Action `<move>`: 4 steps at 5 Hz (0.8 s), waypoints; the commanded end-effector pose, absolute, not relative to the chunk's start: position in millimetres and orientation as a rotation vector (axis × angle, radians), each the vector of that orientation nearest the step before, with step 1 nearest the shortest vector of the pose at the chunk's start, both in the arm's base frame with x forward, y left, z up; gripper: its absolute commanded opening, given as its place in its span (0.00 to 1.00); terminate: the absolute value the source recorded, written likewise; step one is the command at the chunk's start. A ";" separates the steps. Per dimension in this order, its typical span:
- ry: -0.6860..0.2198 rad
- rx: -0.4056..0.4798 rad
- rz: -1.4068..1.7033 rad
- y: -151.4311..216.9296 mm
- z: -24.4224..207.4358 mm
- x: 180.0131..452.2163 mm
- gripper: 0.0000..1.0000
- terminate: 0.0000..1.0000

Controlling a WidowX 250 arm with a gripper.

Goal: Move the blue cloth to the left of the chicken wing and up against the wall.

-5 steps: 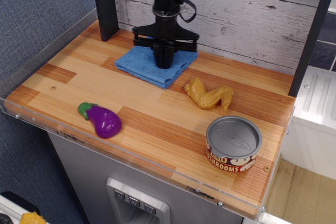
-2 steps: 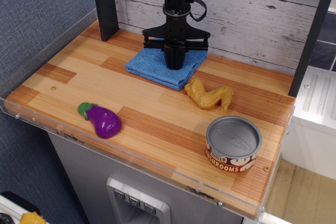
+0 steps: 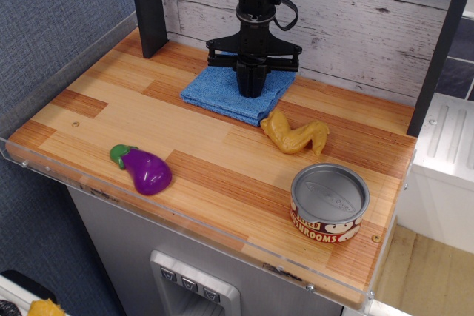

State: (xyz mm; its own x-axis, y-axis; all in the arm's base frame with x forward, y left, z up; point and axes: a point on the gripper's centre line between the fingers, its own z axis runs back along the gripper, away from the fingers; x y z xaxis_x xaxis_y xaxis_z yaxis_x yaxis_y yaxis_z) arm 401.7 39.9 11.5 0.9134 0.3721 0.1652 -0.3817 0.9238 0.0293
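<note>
Two bystanders, eggplant (image 3: 144,169) and can (image 3: 329,202), sit well apart from the cloth (image 3: 222,92).

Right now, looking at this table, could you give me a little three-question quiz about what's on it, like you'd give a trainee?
1. True or false: the blue cloth lies between the gripper and the tabletop.
2. Which item sits closest to the table's front right corner? A) purple eggplant B) mushroom can C) chicken wing
3. Fill in: the cloth's nearest corner almost meets the ______.

Key:
1. True; the gripper stands upright on the cloth, near the plank wall.
2. B
3. Chicken wing; whether they actually touch cannot be told.
</note>
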 end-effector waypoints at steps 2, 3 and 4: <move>-0.370 0.059 0.557 43.9 64.3 386.2 1.00 0.00; -0.394 0.040 0.558 44.9 73.4 384.8 1.00 0.00; -0.394 0.068 0.577 45.7 84.6 382.1 1.00 0.00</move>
